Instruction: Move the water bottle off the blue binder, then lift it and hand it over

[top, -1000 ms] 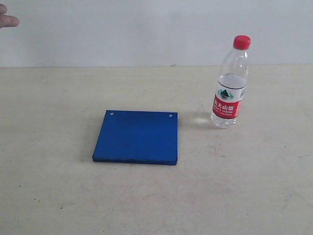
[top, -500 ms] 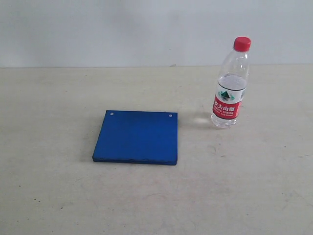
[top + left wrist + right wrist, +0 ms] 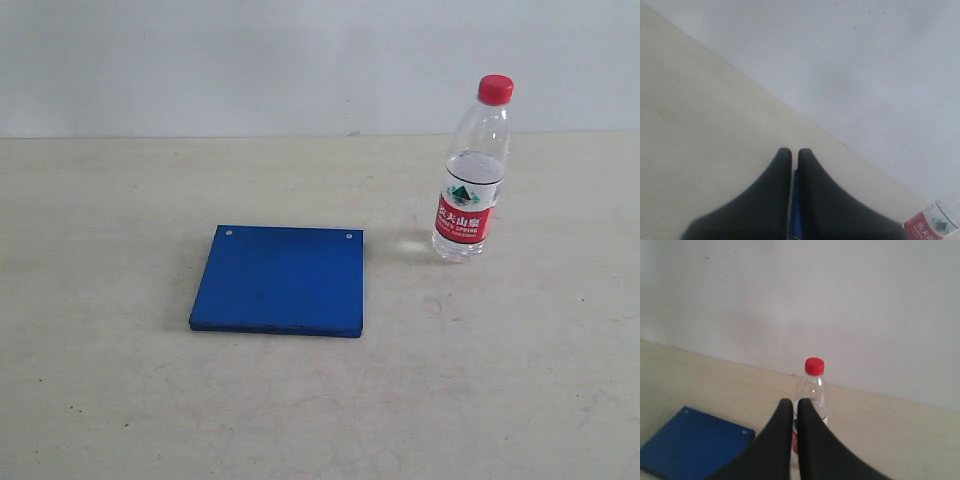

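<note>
Both hands are clenched on nothing: the left hand (image 3: pixel 795 153) and the right hand (image 3: pixel 795 403) have their fingers pressed nearly together (only a thin slit shows). The bottle (image 3: pixel 468 200) stands upright on the tabletop (image 3: pixel 520 380), straight ahead of the right hand. The binder (image 3: pixel 280 280) lies flat ahead of the left hand, near the bottle but apart from it.

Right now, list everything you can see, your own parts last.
Water bottle: one, clear with red cap and red label, upright on the table, right of the binder, apart from it.
Blue binder: one, deep blue, lying flat mid-table.
Table: one, beige, under both.
Wall: one, pale grey, behind the table.
Left gripper: one, black, fingers nearly together, holding nothing.
Right gripper: one, black, fingers nearly together, holding nothing, facing the bottle.
</note>
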